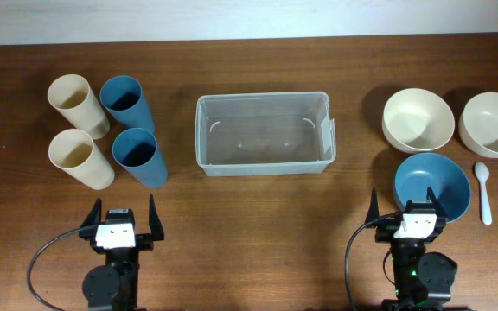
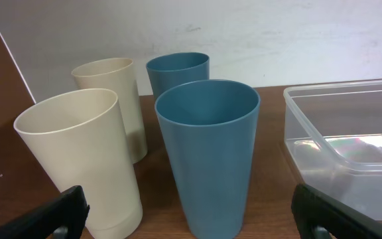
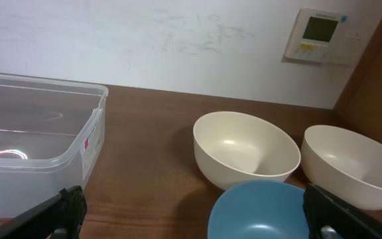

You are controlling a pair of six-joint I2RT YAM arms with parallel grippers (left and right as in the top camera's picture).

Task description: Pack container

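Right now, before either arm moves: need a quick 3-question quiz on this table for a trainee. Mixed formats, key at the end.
1. True or false: the container holds nothing yet.
2. What colour is the bowl nearest the right gripper? A) cream B) blue C) green
3. Fill in the blank: ___ cups stand to the left of the container in the overhead view.

Key: 1 true; 2 B; 3 four.
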